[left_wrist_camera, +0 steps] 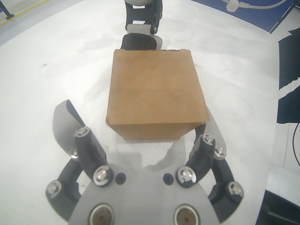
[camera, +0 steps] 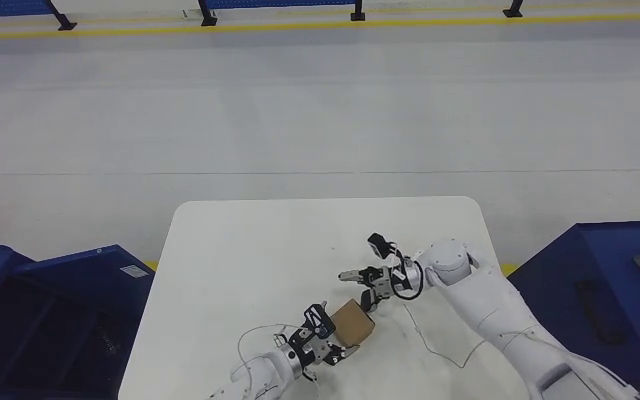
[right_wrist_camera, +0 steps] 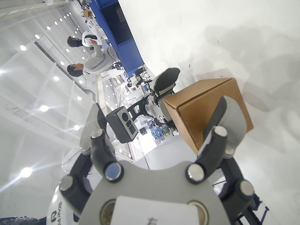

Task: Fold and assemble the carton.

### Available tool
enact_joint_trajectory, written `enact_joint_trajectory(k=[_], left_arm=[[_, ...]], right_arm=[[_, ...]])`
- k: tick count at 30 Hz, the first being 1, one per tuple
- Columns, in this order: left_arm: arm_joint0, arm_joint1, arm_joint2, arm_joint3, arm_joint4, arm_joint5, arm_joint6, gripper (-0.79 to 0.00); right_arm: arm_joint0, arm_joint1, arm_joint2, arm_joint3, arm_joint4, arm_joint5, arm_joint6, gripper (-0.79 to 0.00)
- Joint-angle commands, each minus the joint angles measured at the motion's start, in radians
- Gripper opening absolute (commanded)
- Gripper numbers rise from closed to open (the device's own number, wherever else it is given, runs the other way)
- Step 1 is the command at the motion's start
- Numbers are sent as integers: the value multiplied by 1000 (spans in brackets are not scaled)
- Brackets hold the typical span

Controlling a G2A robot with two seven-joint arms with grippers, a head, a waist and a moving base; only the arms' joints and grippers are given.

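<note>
The brown carton [camera: 352, 320] sits as a box on the white table [camera: 250, 260], near its front edge, between the two grippers. The left gripper [left_wrist_camera: 137, 115] is at one end with its fingers spread wider than the box: one finger [left_wrist_camera: 66, 115] is apart from it and the other [left_wrist_camera: 212, 127] is just beside a lower corner, gripping nothing. The right gripper [camera: 360, 285] is at the opposite end, wide open, with one finger [right_wrist_camera: 230, 115] flat against the carton's face and the other [right_wrist_camera: 96, 120] in the air
</note>
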Motion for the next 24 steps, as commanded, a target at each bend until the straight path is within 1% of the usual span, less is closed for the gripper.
enact_joint_trajectory(k=[1, 7, 8, 9, 11, 14, 15, 16, 17, 18, 19, 20, 21, 24], left_arm=[[0, -2, 3, 7, -3, 2, 15, 0], [3, -6, 4, 22, -21, 3, 34, 0], [4, -6, 3, 23, -21, 2, 36, -22], [5, -6, 2, 24, -23, 1, 38, -62], [8, -5, 0, 25, -20, 1, 43, -80], [12, -3, -5, 27, -22, -8, 56, -185], [12, -3, -6, 28, -20, -10, 59, -206], [13, -2, -7, 28, -17, -11, 62, -206], [15, -1, -8, 28, -16, -14, 68, -262], [16, -1, -10, 27, -14, -16, 74, -277], [17, 0, -12, 28, -14, -17, 79, -317], [18, 0, -14, 27, -15, -18, 85, -336], [19, 1, -15, 26, -14, -22, 93, -394], [21, 4, -23, 22, -9, -29, 100, -434]], right_arm=[[0, -3, -4, 0, -3, -1, 2, 0], [0, -9, -7, 5, -4, -10, 0, 0], [-1, -10, -8, 6, -4, -11, -1, 0], [-1, -12, -9, 6, -6, -12, -1, 0], [-1, -13, -9, 9, -7, -15, -1, 0], [-1, -16, -9, 15, -8, -16, -3, 0], [-1, -17, -9, 16, -8, -17, -5, 0], [-1, -18, -9, 17, -9, -17, -5, 0], [0, -18, -9, 18, -9, -18, -5, 0], [0, -19, -9, 19, -10, -19, -5, 0], [0, -20, -9, 20, -10, -21, -5, 0], [0, -21, -8, 22, -9, -22, -6, 0], [1, -21, -6, 23, -8, -23, -7, 0], [1, -18, 15, 33, 7, -50, -14, 0]])
